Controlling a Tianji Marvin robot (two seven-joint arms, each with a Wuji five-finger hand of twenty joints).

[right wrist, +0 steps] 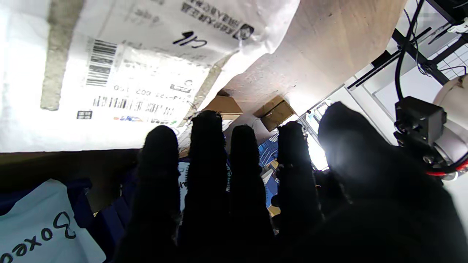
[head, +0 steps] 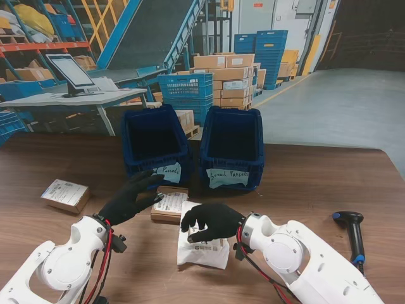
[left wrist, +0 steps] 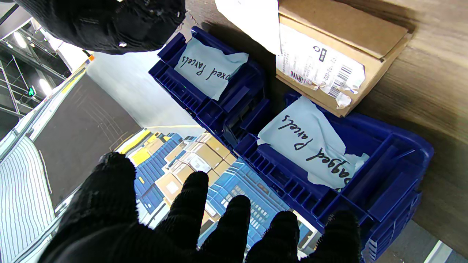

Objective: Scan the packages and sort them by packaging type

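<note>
A white bagged parcel (head: 202, 246) (right wrist: 128, 65) lies flat on the table in front of me, label up. My right hand (head: 212, 220) (right wrist: 237, 193) hovers over its far edge, fingers side by side and holding nothing. Just beyond lies a brown labelled box (head: 169, 206) (left wrist: 340, 47). My left hand (head: 130, 197) (left wrist: 204, 226) is open beside that box, on its left, fingers spread toward the bins. Farther back stand two blue bins: the left one (head: 183, 158) (left wrist: 310, 142) is labelled Bagged Parcels, the right one (head: 231, 166) (left wrist: 208, 65) Boxed Parcels.
A second labelled box (head: 65, 194) (right wrist: 276, 113) lies at the far left of the table. A black handheld scanner (head: 353, 231) lies near the right edge. Behind the table are a desk with a monitor (head: 71, 73), stacked crates and cartons.
</note>
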